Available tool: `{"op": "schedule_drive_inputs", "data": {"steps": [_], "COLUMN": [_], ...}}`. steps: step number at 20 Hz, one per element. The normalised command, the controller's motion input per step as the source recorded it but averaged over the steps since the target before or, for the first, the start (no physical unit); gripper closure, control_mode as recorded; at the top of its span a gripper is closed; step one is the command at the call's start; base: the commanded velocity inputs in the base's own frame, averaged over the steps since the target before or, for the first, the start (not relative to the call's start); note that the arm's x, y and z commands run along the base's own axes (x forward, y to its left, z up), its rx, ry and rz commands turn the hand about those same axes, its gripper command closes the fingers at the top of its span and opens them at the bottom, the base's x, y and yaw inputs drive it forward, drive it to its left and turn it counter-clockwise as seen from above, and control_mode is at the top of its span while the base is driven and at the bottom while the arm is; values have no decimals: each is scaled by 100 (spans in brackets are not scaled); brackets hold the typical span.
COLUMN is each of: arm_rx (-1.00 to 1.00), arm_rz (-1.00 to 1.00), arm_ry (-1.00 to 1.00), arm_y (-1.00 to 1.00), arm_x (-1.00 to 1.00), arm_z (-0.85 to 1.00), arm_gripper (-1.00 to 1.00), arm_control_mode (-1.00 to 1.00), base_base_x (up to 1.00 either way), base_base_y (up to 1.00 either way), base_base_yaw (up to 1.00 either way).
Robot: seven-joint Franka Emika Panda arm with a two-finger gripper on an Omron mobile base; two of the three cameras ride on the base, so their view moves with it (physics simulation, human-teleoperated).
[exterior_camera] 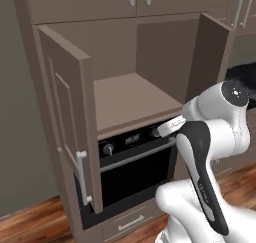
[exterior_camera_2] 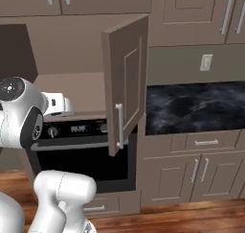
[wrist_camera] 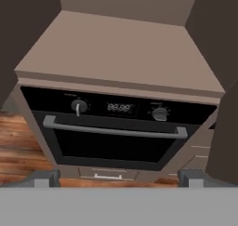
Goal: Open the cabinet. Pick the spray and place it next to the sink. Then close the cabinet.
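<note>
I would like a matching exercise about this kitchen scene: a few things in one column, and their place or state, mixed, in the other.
Things:
1. cabinet doors
2. oven
3. wall switch
4. hand

States or places:
a. above the dark countertop
b. open and holding nothing
c. swung open, shelf bare
d. below the open shelf, door shut

Pairs: 1-c, 2-d, 3-a, 4-b

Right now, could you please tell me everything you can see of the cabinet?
The cabinet is grey-brown and stands above the black oven. Both shaker-panel doors are swung wide open: the left door and the right door each carry a vertical silver bar handle. The plain tan shelf inside is bare.
</note>
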Motion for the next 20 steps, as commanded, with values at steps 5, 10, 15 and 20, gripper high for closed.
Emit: {"op": "schedule_drive_inputs", "data": {"steps": [5, 10, 15, 20], "arm_rx": [0, 0, 0, 0], "arm_rz": [0, 0, 0, 0], "arm_ry": [0, 0, 0, 0], "arm_y": [0, 0, 0, 0], "arm_x": [0, 0, 0, 0], "arm_z": [0, 0, 0, 0], "arm_gripper": [-100, -100, -100, -100], "arm_control_mode": [100, 100, 100, 100], "base_base_x": [0, 38, 27, 21], "base_base_y": [2, 5, 0, -9], "base_base_yaw": [18, 9, 20, 20]}}
